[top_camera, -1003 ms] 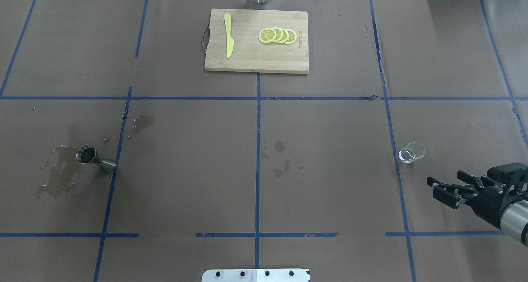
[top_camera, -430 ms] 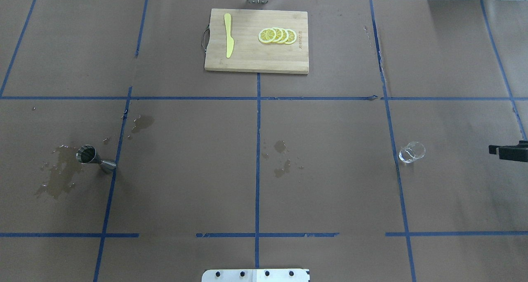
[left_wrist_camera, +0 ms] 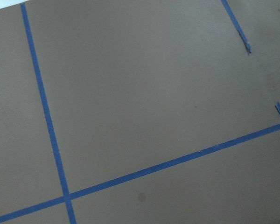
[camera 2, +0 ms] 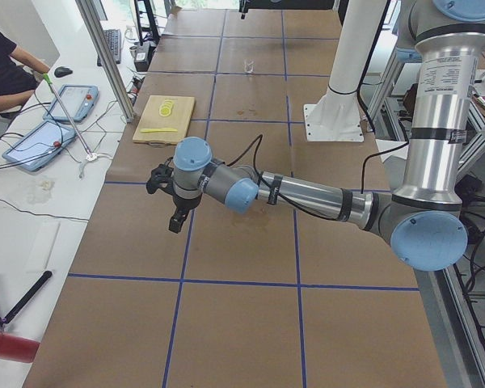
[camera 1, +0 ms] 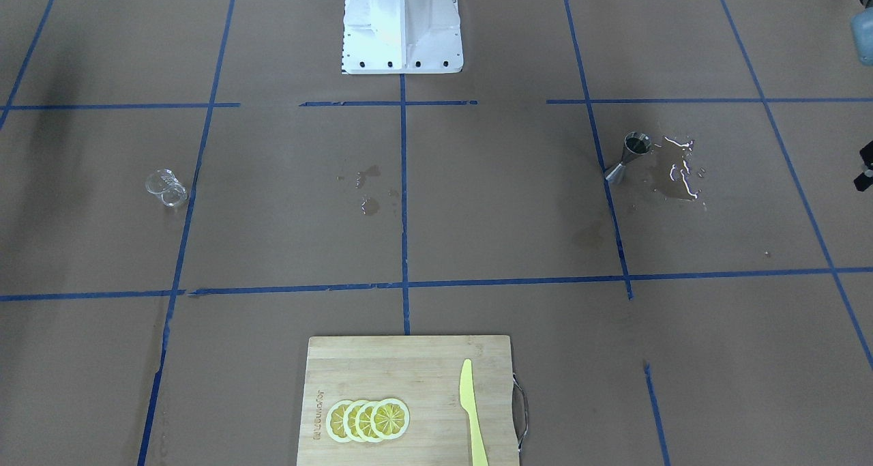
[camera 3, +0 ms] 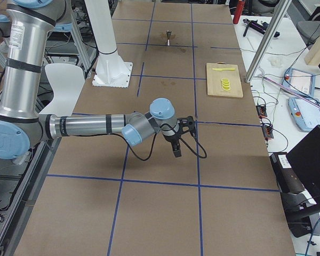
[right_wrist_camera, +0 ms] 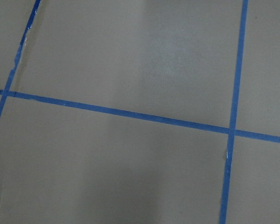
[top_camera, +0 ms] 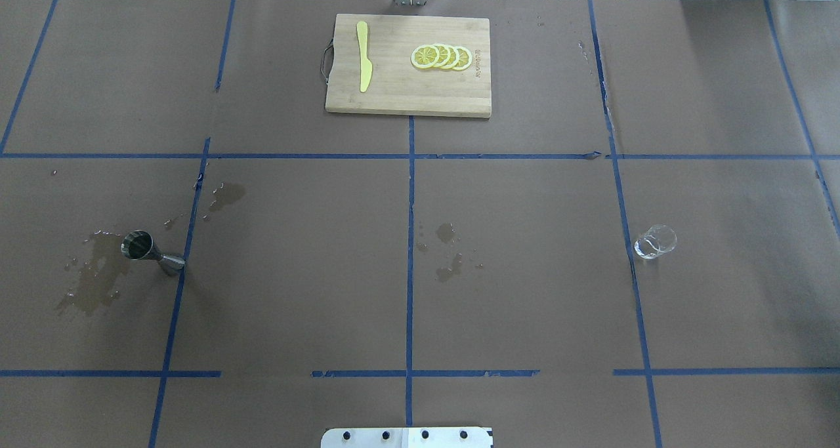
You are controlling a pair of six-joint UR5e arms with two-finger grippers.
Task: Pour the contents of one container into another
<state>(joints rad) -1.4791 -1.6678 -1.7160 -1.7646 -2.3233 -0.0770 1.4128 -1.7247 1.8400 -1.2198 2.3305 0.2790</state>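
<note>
The clear glass cup stands alone on the brown paper at the right; it also shows small in the front view. The steel jigger stands at the far left beside a wet patch, its open cone up. Neither gripper is in the overhead view. The left gripper hangs above bare paper beyond the jigger's end of the table. At the opposite end, past the cup, is the right gripper. Both grippers are open. Both wrist views show only paper and blue tape, save for the cup's edge in the right one.
A wooden cutting board with lemon slices and a yellow knife lies at the far middle. Wet stains mark the paper left of the jigger and at the centre. The white robot base sits at the near edge.
The right gripper, open near the cup a second ago, has drawn back to the right and left the overhead view. Cup and jigger have not moved.
</note>
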